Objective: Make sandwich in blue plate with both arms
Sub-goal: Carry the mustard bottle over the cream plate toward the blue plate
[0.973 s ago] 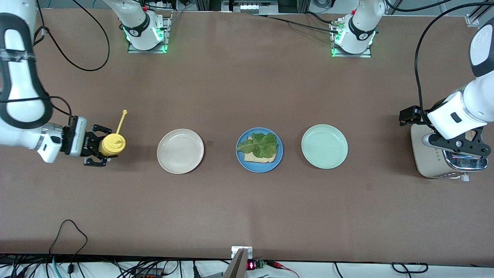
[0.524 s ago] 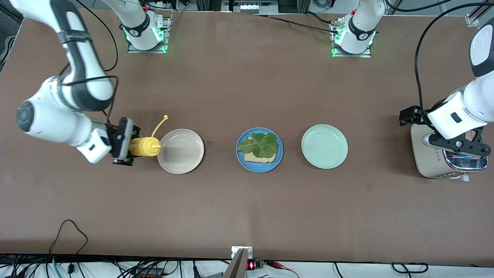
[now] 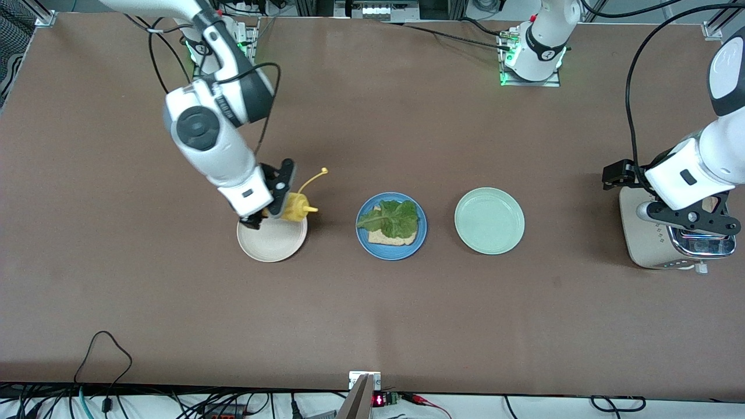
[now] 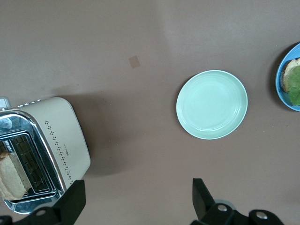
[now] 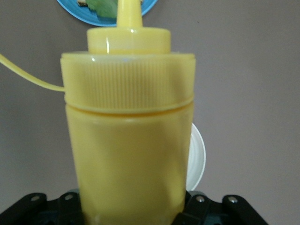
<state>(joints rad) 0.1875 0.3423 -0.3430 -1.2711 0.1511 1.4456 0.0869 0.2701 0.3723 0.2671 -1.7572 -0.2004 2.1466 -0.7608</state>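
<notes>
Blue plate [image 3: 391, 250] mid-counter holds one toast slice [image 3: 389, 237] under lettuce [image 3: 391, 217]; no top slice yet. Right gripper [image 3: 278, 205], jaws clamped on yellow squeeze bottle [image 3: 293, 207], hangs over cream plate [image 3: 271, 244], nozzle toward the sandwich, presumably for sauce. Left gripper [image 4: 137, 201], jaws wide and empty, waits over toaster [image 3: 663, 244] holding bread [image 4: 9, 178].

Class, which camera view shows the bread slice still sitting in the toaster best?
The left wrist view: it looks down into the toaster, so the bread slice in its slot shows plainly. The front view shows the toaster mostly covered by the left gripper, the bread hardly visible. The right wrist view shows neither.
</notes>
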